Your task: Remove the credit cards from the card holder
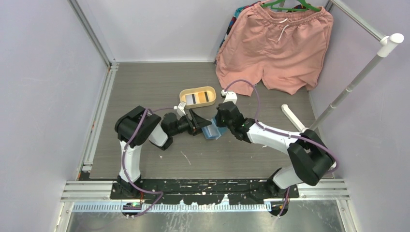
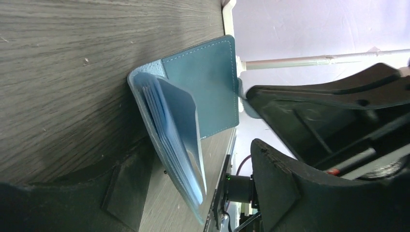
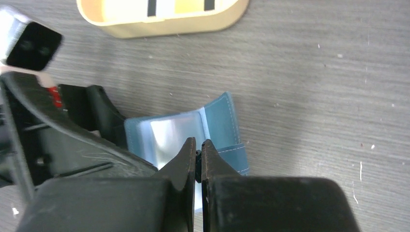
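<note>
I see pink shorts [image 1: 275, 48] hanging well behind the yellow tray [image 3: 169, 26], off to its R. L gripper [image 2: 196, 154] is just in front of the tray, jaws apart, w/ the card holder [image 2: 208, 92] btwn them. R gripper [image 3: 198, 154] has its tips together at the holder's cover; can't tell if it nips it. The holder is open, near the tray's front. Striped credit cards [image 1: 196, 98] lie inside the tray.

Counted one teal card holder [image 1: 212, 131] mid-table, one yellow oval tray [image 1: 197, 105] nearer the far edge, credit cards [image 1: 196, 98] in it too overlapped to number, one pair of pink shorts [image 1: 275, 48] at the far right corner, and two arms, the left arm [image 1: 140, 128] and the right arm [image 1: 270, 135].
</note>
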Robot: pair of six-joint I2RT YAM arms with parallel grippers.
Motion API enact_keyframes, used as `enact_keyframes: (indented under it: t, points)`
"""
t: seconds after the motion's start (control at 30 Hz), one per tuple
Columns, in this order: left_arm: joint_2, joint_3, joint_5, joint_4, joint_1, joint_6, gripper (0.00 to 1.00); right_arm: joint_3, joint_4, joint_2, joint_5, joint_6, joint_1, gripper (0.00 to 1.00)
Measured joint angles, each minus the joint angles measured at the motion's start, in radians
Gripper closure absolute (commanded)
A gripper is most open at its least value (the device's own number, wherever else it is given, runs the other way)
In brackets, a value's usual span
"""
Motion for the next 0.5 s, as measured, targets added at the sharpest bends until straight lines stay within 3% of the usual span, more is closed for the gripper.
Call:
enact_keyframes:
  t: [0.5]
  points:
    - [-0.058, -0.05, -0.064, -0.09, -0.001, 0.035, 0.41, -0.066, 0.004, 0.09, 0.043, 0.07, -0.008, 0.99]
